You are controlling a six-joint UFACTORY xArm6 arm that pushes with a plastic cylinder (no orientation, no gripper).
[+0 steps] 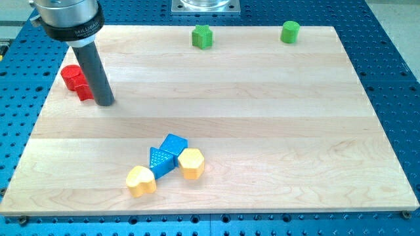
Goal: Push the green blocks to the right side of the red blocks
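Observation:
Two green blocks sit near the board's top edge: an irregular, star-like green block (202, 37) at top centre and a round green block (290, 31) to its right. Two red blocks lie at the view's left: a rounded red block (71, 75) and a second red block (83, 90) touching it just below, partly hidden by the rod. My tip (105, 102) rests on the board right beside the lower red block, on its right side. The green blocks are far to the right of the red ones.
Near the bottom centre is a cluster: a blue square block (174, 144), a blue triangular block (159, 159), a yellow hexagonal block (191, 163) and a yellow heart-shaped block (140, 181). The wooden board (262, 131) lies on a blue perforated table.

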